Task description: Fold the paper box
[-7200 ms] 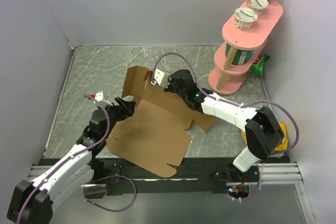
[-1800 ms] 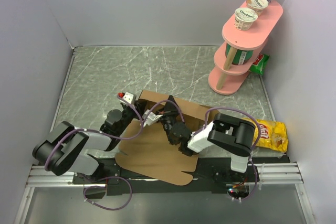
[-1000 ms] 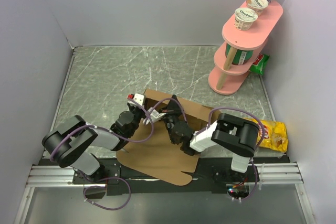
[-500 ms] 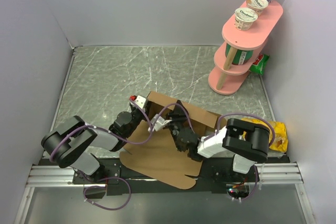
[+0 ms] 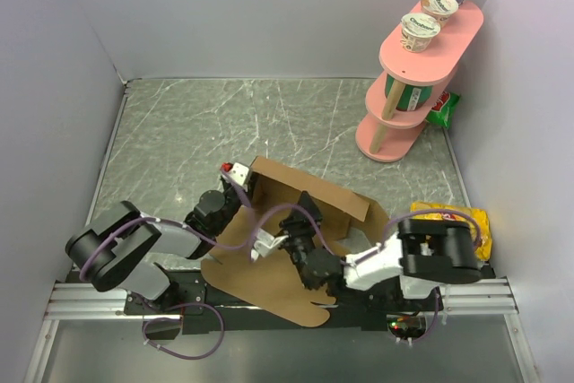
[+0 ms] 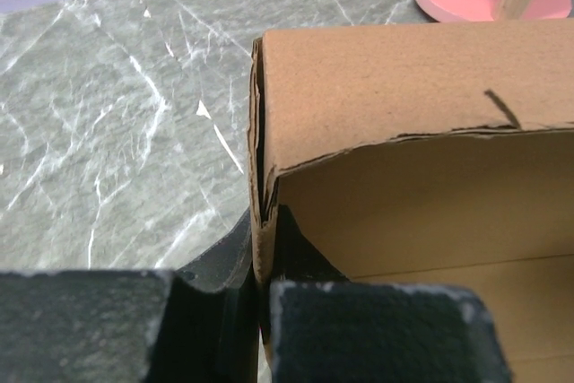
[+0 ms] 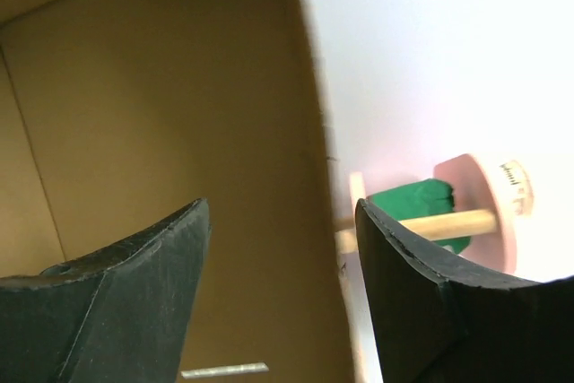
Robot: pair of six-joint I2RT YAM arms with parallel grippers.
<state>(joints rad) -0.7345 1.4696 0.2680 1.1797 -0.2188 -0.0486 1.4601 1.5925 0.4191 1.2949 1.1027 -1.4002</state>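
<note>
Our left gripper (image 6: pixel 260 320) pins the paper box's (image 6: pixel 395 87) left wall upright, presumably steadying it; our right gripper (image 7: pixel 282 221) gapes wide, empty.

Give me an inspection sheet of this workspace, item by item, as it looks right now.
Surface: grey marbled table top, no spills seen.
Job's things: plain brown cardboard box, partly folded, far wall raised, near the arm bases.
Clutter: yellow crisp bag at right; pink tiered shelf with yoghurt cups.
Grippers: left gripper shut on the box's wall edge; right gripper open, fingers holding nothing.
Cables: purple cable looping over the box.
Surroundings: pale walls on three sides.
</note>
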